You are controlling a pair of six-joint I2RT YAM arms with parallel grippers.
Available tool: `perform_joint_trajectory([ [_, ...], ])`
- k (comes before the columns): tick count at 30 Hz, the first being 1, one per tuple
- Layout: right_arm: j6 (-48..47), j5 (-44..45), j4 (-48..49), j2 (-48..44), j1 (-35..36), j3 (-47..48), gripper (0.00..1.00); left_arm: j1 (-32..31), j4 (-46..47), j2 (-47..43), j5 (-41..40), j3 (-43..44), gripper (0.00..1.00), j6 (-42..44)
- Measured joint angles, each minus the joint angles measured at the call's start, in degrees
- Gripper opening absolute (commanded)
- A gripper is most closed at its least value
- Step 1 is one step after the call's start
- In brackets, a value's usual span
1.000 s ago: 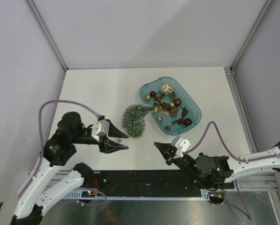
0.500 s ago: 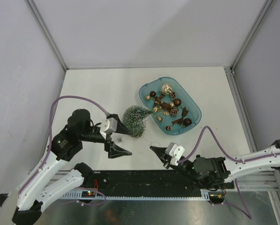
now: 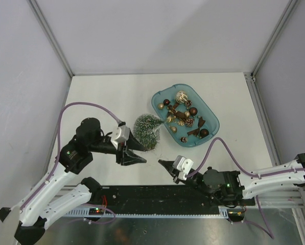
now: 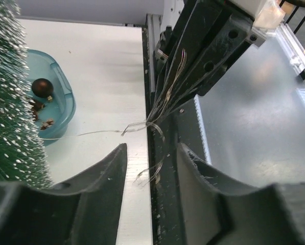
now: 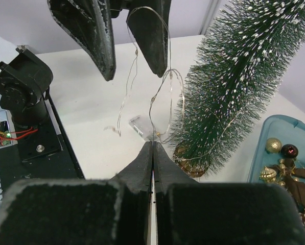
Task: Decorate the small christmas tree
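The small christmas tree (image 3: 147, 130) stands on the table left of the tray, green with frosted tips and a brown base (image 5: 192, 163); it also shows in the wrist views (image 5: 239, 87) (image 4: 9, 102). A thin light wire (image 5: 165, 97) loops up from my right gripper (image 3: 160, 163) (image 5: 153, 144), which is shut on it just in front of the tree. My left gripper (image 3: 142, 154) (image 4: 151, 150) hovers open at the tree's near left, with strands of the wire (image 4: 157, 122) between its fingers. Opposite it, its fingers (image 5: 103, 41) hang above the loops.
A teal oval tray (image 3: 161, 97) (image 5: 267, 125) of brown and gold ornaments (image 3: 182, 97) lies right of the tree. A small clear box (image 5: 139, 125) on the wire rests on the table. The black rail (image 3: 157, 196) runs along the near edge.
The tree stands as before. My left gripper has moved right to the tree's base, opening wider then narrowing. My right gripper slid left, still shut.
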Motion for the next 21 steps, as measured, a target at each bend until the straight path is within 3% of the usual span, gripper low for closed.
perform_joint_trajectory([
  [3,0.1,-0.8,0.0,0.2,-0.8,0.0,0.0,-0.1,0.5,-0.4,0.1,-0.2,0.14,-0.5],
  [5,0.1,-1.1,0.0,0.2,-1.3,0.0,0.0,0.2,0.6,-0.9,0.0,-0.3,0.08,-0.5],
  [14,1.2,-1.4,-2.3,-3.1,-3.9,0.0,0.0,5.1,-9.0,-9.2,-3.7,0.5,0.0,6.8],
  [21,2.3,-3.1,-4.5,-4.9,-7.3,0.0,0.0,7.1,-18.8,-13.7,-17.2,6.3,0.0,17.4],
])
